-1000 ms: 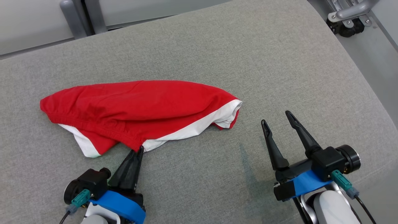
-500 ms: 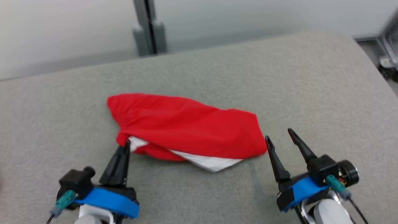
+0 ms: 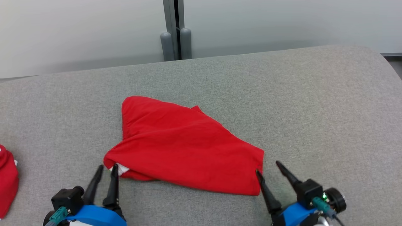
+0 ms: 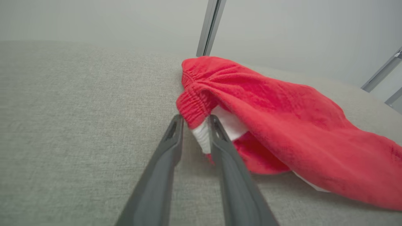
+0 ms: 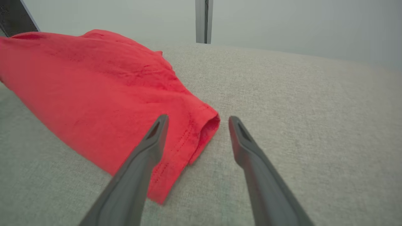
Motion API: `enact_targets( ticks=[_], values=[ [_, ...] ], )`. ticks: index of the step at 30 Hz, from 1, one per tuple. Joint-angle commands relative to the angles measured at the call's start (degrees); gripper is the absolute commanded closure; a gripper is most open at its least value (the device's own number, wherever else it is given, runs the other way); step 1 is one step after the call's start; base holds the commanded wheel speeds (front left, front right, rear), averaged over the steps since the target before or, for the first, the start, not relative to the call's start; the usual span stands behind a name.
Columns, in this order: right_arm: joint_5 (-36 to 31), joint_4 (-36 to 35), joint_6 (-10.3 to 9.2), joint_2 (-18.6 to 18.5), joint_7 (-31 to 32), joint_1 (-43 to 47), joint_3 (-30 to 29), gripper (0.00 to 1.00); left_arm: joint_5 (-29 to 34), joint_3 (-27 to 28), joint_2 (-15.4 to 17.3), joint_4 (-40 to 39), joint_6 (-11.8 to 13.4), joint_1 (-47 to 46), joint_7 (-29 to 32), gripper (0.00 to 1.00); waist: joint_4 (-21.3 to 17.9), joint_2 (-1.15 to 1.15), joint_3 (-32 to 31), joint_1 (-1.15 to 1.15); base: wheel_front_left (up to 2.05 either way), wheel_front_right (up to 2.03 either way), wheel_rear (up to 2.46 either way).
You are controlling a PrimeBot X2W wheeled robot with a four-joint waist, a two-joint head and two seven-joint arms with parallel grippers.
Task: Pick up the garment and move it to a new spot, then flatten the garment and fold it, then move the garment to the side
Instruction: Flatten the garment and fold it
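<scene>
red cloth (image 3: 8, 182): cut by the head view's left edge; what it is cannot be told.
garment (image 3: 185, 147): its right end runs off the left wrist view's right edge, and its left end runs off the right wrist view's left edge.
white lining (image 4: 201, 138): mostly hidden under the red top layer; a sliver shows at the near left corner.
left gripper (image 3: 107, 166): body cut by the head view's bottom edge.
right gripper (image 3: 267, 167): body cut likewise; in the right wrist view one finger covers part of the stitched hem.
post (image 3: 176, 31): top cut by the upper edge.
grey surface (image 3: 314, 110): runs off left, right and bottom.
</scene>
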Motion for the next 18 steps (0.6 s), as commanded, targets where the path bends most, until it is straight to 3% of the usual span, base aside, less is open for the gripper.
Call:
enact_targets(
  ticks=[1, 7, 18],
  values=[
    [-0.04, 0.47, 0.0, -0.19, -0.19, 1.52, 0.61, 0.0, 0.58, 0.61, -0.03, 0.36, -0.09, -0.05, -0.02, 0.0, 0.05, 0.01, 0.04, 0.01, 0.0, 0.0, 0.0],
    [1.27, 1.0, 0.0, -0.22, -0.19, 3.95, 4.02, 0.0, 3.55, 3.78, -1.37, 1.07, -0.09, 0.86, -0.01, 0.0, 0.2, 0.01, 0.42, 0.01, 0.0, 0.0, 0.0],
    [4.5, 5.49, 0.0, -0.21, -0.2, 3.51, 6.72, 0.0, 4.97, 3.54, -1.39, -1.29, -0.09, 0.82, -0.01, 0.0, 1.85, 0.01, 1.25, 0.01, 0.0, 0.0, 0.0]
  ],
)
